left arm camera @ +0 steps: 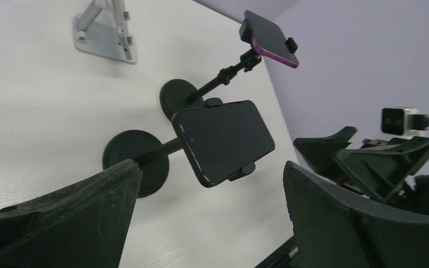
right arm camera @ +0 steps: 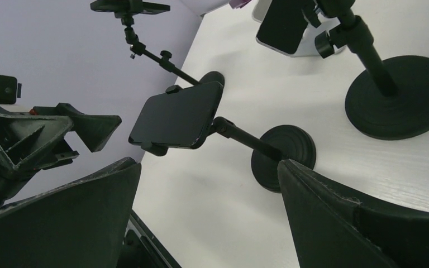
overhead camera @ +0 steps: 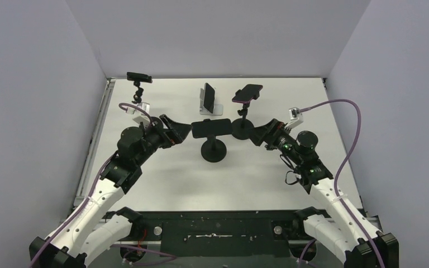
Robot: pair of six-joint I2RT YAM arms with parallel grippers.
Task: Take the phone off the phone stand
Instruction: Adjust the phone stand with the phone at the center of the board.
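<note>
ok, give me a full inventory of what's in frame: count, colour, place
centre phone: 1, black, clamped on the centre stand, between the grippers
magenta phone: 1, magenta, clamped on the right stand
leaning phone: 1, dark, in the silver stand
far-left phone: 1, black, on a jointed mount, far left
round-base stands: 3, black, centre, just right of it and far left
silver stand: 1, silver, far centre
table: 1, white
cables: 2, purple, along the arms
left gripper: 1, black, open, left of centre phone
right gripper: 1, black, open, right of it
</note>
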